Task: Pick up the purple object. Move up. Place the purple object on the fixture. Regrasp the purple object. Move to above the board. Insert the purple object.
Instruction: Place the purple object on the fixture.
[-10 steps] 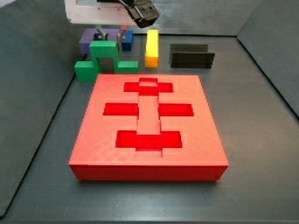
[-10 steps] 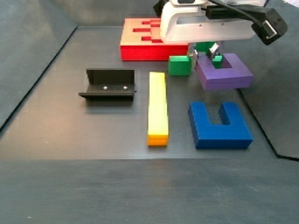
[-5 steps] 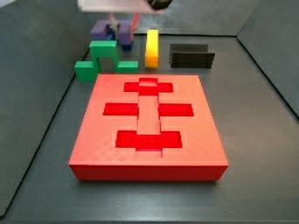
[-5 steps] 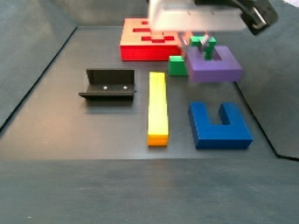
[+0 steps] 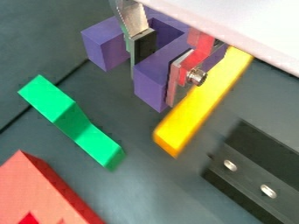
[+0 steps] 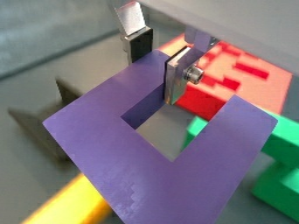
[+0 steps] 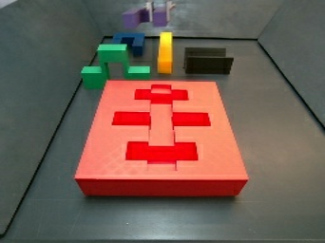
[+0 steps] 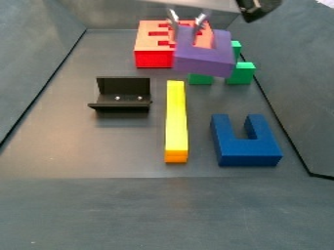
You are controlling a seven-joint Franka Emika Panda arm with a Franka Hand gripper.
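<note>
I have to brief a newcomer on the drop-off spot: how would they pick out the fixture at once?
Start from the big red board; past its far end lies a long yellow bar. The fixture sits on the floor beside that bar. It is the only black piece, an L-shaped bracket with a raised back wall.

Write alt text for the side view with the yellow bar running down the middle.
The end effector holds the purple object lifted above the floor, in front of the board. Below lie the fixture, a yellow bar and a blue U-shaped block.
</note>
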